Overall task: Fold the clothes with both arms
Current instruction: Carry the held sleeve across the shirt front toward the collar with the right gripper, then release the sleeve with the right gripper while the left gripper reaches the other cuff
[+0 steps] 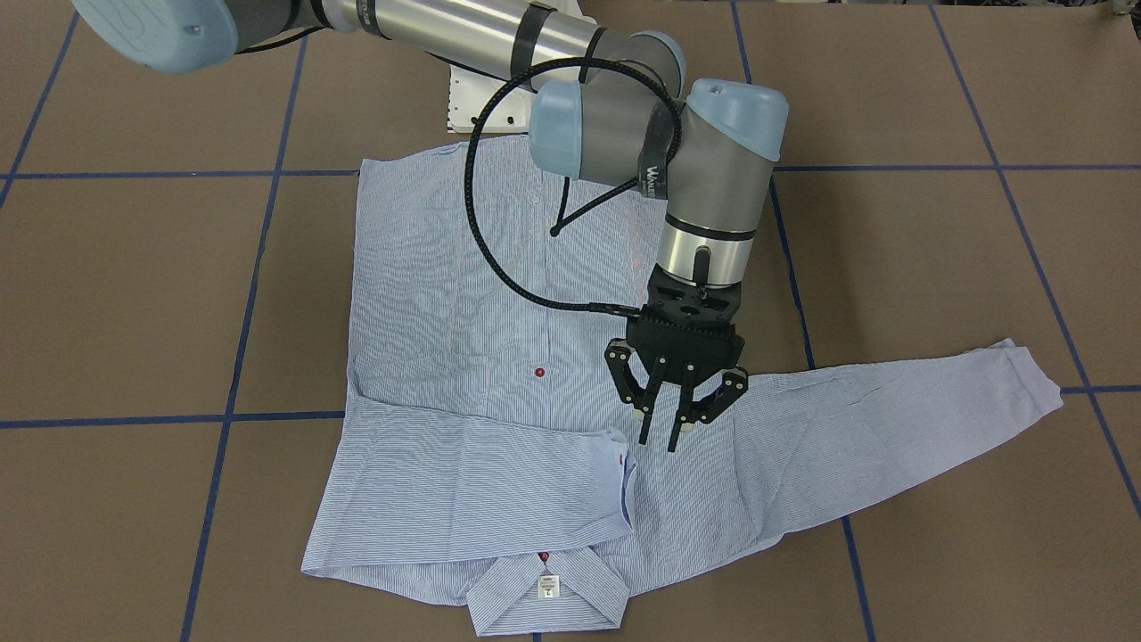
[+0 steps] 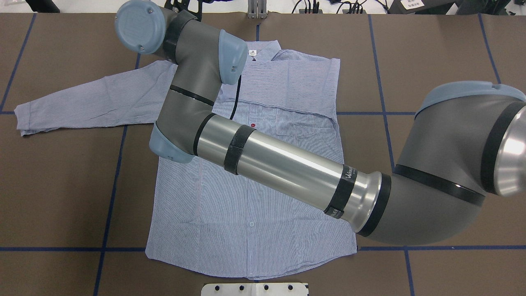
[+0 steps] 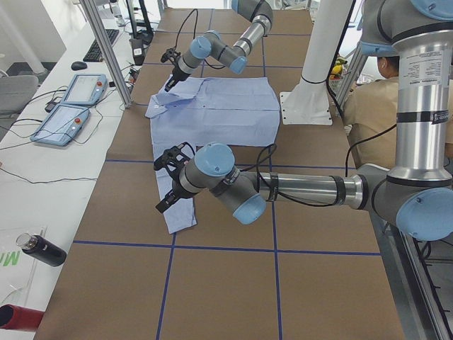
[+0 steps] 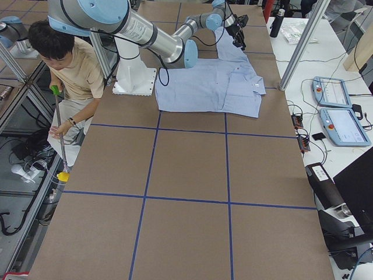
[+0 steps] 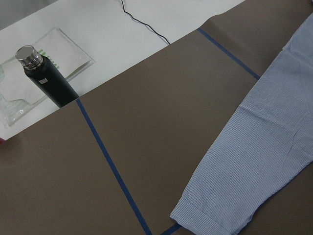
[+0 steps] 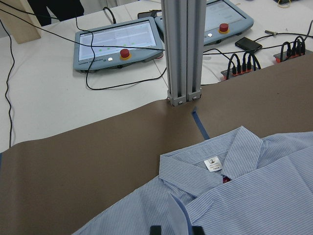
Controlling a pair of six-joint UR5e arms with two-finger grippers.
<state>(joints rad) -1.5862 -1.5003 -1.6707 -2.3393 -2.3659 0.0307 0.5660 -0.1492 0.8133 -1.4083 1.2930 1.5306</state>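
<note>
The light blue striped shirt (image 1: 446, 294) lies flat, buttoned front up, collar with white label (image 1: 545, 587) toward the control pendants. One sleeve is folded across the chest, its cuff (image 1: 621, 477) near the collar. The other sleeve (image 1: 909, 401) lies stretched out sideways; it also shows in the overhead view (image 2: 90, 98) and the left wrist view (image 5: 264, 156). My right gripper (image 1: 661, 437) reaches across, hovers over the shoulder by that sleeve, open and empty; its fingertips (image 6: 155, 229) show above the collar. My left gripper (image 3: 164, 202) hangs above the stretched sleeve; it is open.
The white pedestal base (image 1: 481, 98) stands by the shirt's hem. A dark bottle (image 5: 46, 73) lies beyond the table's left end. Control pendants (image 6: 117, 44) and an aluminium post (image 6: 182, 49) stand past the collar side. A seated operator (image 4: 64, 64) is beside the robot.
</note>
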